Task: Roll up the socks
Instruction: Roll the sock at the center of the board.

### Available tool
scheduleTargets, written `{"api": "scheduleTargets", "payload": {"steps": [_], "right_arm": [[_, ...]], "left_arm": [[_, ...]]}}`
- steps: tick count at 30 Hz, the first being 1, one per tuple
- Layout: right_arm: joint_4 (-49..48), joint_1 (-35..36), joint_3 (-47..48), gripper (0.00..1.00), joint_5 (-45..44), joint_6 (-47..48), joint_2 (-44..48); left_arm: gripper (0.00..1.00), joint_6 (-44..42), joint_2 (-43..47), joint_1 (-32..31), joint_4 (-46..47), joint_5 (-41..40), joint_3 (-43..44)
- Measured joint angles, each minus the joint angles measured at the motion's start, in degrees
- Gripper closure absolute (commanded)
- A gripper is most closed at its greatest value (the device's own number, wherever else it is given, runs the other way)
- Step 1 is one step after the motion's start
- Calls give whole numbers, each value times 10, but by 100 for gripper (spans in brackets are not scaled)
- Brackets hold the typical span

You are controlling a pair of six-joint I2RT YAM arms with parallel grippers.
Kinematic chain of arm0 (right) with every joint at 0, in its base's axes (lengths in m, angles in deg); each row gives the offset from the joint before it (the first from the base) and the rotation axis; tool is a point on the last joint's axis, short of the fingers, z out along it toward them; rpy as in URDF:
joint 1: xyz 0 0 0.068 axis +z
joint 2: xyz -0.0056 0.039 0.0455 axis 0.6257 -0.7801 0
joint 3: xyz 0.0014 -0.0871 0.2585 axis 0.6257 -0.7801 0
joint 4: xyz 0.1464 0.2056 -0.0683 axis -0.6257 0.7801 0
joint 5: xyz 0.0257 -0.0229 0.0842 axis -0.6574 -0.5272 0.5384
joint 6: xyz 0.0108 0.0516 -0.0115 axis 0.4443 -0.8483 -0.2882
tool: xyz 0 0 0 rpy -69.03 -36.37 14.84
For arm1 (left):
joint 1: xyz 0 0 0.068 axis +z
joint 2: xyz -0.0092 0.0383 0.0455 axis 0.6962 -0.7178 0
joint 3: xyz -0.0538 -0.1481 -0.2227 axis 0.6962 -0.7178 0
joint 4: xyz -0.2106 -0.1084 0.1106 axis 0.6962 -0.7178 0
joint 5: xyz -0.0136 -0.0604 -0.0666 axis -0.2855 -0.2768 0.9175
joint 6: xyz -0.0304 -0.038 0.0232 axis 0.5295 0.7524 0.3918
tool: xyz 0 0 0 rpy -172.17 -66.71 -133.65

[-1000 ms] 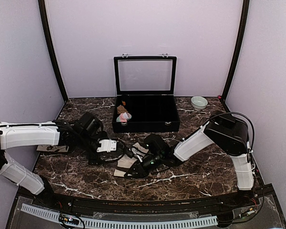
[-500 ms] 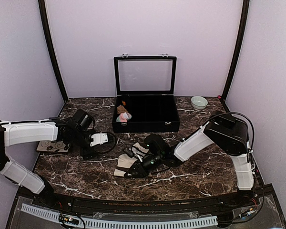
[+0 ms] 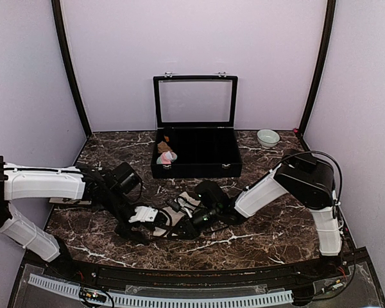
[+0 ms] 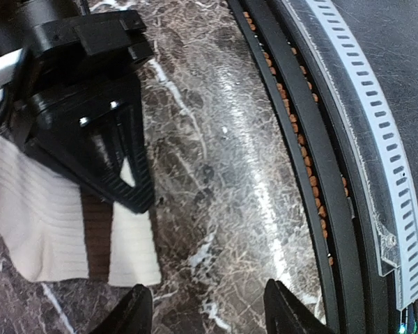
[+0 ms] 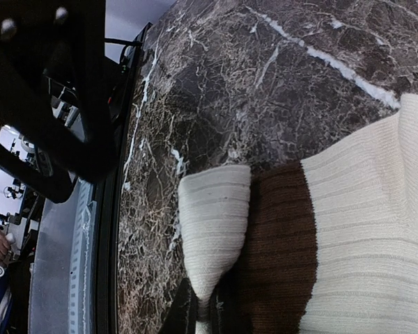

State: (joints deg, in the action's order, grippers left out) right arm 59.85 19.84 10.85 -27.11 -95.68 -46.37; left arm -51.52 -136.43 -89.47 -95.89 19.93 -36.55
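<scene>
The cream-beige sock [image 4: 49,216] with a dark brown band lies flat on the marble near the front centre, and part of it shows as [image 3: 185,203]. My right gripper [image 5: 210,314] is shut on a folded-up corner of this sock [image 5: 355,229], low over the table [image 3: 181,227]. Just to its left, my left gripper [image 4: 209,314] is open over bare marble beside the sock's edge, also seen from above [image 3: 162,222]. The pink sock [image 3: 167,156] sits in the black box.
The black box [image 3: 196,169] stands at the back centre with its glass lid up, and a tan bundle [image 3: 163,146] lies inside. A pale bowl [image 3: 267,137] sits back right. A flat card [image 3: 69,199] lies far left. The black rail [image 4: 299,139] edges the table front.
My left arm has moved a short way toward the table's front, beside the cream sock, and its jaws have narrowed. The right gripper has kept its hold and place.
</scene>
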Motion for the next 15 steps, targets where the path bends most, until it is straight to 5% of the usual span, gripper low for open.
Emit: {"api": "scheduleTargets", "payload": {"steps": [15], "right_arm": [[-13, 0, -7, 97, 0, 1, 1]], "left_arm": [[50, 0, -50, -42, 119, -69, -28]]}}
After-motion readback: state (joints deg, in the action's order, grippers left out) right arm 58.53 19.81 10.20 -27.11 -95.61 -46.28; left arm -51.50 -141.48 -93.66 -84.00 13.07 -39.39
